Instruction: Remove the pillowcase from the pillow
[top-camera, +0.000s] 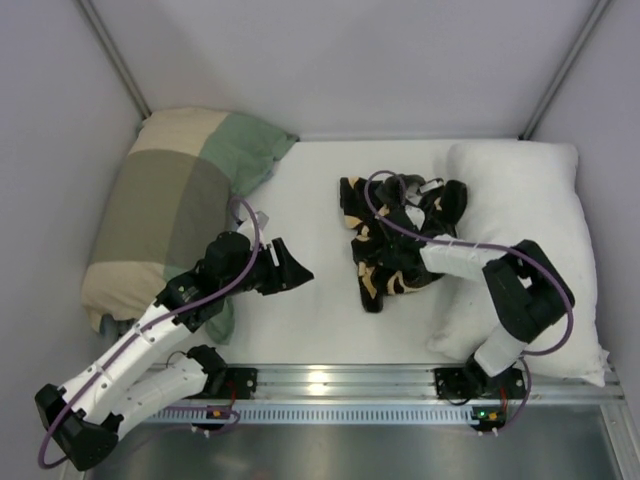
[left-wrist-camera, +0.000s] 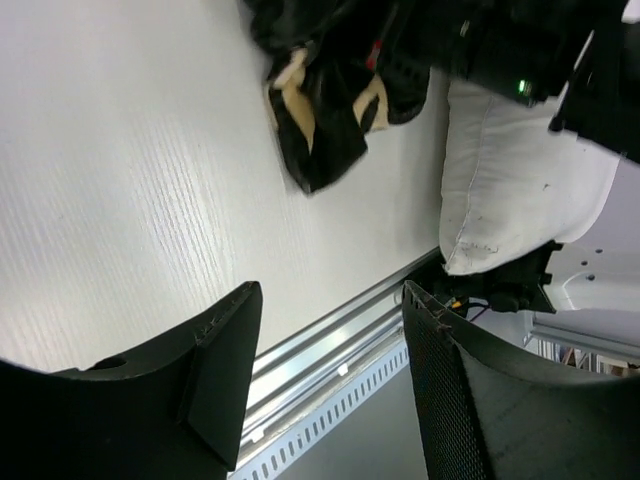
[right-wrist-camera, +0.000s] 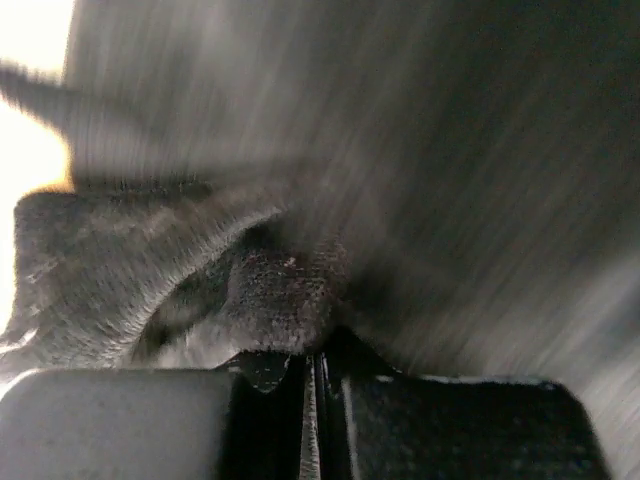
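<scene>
My right gripper (right-wrist-camera: 312, 362) is closed at a fold of the pillowcase (top-camera: 365, 240); my left gripper (left-wrist-camera: 330, 300) stands apart, empty. I'd lift slowly, checking it follows, then draw it left, away from the pillow (top-camera: 520, 200).

Looks like a robot test cell in a lab, not a home. Boxed in by plain grey panels (top-camera: 340, 60) set between metal posts (top-camera: 113, 55). Floored with a bare white table (top-camera: 310, 310), edged at the near side with an aluminium rail (top-camera: 340, 378) and a slotted duct (top-camera: 340, 412). Fitted with a left arm (top-camera: 130, 355) and a right arm (top-camera: 520, 295) bolted to that rail, each trailing a purple cable (top-camera: 572, 300), and with a green light (top-camera: 487, 413) lit at one base. Furnished only with two pillows and a crumpled cloth laid straight on the table top.
</scene>
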